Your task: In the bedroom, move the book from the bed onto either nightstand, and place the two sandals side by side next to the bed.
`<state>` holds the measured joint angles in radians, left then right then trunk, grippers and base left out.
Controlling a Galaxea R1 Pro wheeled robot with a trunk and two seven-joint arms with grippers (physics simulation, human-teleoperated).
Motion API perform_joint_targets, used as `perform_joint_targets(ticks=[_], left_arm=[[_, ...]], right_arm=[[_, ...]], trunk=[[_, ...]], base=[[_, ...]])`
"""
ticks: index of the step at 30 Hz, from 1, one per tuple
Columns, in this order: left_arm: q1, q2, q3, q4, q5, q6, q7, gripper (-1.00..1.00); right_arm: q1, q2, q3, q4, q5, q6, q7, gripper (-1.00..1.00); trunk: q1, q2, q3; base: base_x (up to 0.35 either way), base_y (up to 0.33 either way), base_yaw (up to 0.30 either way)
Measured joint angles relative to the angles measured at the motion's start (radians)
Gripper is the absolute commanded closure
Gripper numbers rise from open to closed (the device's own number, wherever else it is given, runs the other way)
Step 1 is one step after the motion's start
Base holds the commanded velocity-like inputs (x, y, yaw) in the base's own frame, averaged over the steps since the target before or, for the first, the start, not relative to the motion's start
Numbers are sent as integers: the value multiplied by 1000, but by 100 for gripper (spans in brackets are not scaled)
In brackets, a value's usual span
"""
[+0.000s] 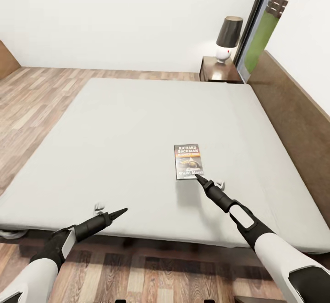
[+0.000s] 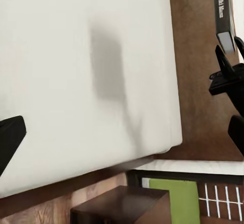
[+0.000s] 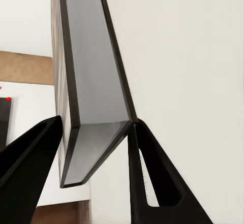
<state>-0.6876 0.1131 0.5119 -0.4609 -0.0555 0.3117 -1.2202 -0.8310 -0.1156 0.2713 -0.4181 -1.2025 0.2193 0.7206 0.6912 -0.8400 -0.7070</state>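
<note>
The book [image 1: 188, 161] is held in the air by the right gripper above the pale mattress of the bed [image 1: 114, 133], right of the middle and nearer the headboard than the foot edge. Its dark cover faces up, with white "RICHARD BACHMAN" lettering at the far end and an orange band beneath it. The right gripper [image 1: 201, 179] reaches over the mattress to the book's near right corner. In the right wrist view the book [image 3: 96, 97] sits edge-on between the two black fingers [image 3: 152, 183], one finger touching its corner and the other just beside its cover; the jaws are narrow around the book and hold it. In the left wrist view the book [image 2: 222, 10] shows as a dark spine with white lettering, with the right gripper [image 2: 230, 49] at its end.

The left gripper [image 1: 120, 212] hovers over the near long side of the mattress, well apart from the book, its tips drawn to a single point in the head view; whether its jaws are parted cannot be told.

Beyond the bed's far right corner stands the nightstand [image 1: 219, 69], bearing a lamp [image 1: 228, 37] with a black shade and white base. A tall dark-framed window [image 1: 263, 24] rises beside it. Wood-plank floor [image 1: 32, 97] stretches left of the bed.
</note>
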Motion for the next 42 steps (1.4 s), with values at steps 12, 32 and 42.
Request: perform_joint_targets(ticks=[12,32,42], left_arm=[[0,1,2,17,0,0,-1,-100],[0,1,3,18,0,0,0,-100],[0,1,3,18,0,0,0,-100]], right_arm=[[0,1,0,0,0,0,-1,100],[0,1,0,0,0,0,-1,100],[0,2,0,0,0,0,-2,100]], trunk=[[0,0,0],[0,0,0],[0,0,0]], base=[[0,10,294],[0,68,294],[0,0,294]])
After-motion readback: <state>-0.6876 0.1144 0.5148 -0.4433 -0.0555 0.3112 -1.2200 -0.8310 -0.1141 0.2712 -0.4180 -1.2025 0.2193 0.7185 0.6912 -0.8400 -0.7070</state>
